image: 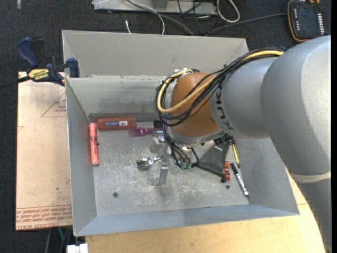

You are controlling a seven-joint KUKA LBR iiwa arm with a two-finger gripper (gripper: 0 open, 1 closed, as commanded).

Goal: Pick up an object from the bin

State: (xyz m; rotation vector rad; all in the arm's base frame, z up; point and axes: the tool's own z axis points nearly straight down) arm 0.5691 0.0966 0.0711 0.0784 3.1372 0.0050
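1. Head count: 2 red markers [93, 144] [113, 123], 1 purple bit [139, 132], 1 metal spoon [145, 162], 1 black wedge [213, 163], 2 pens [234, 154] [241, 183].
2. Scuffed grey bin [79, 157] with sloped walls, dark carpet [52, 15] and cables [221, 4] around it.
3. The spoon lies mid-floor, just beside the gripper [161, 172], on the markers' side. Honestly can't tell if the gripper's apart or together.
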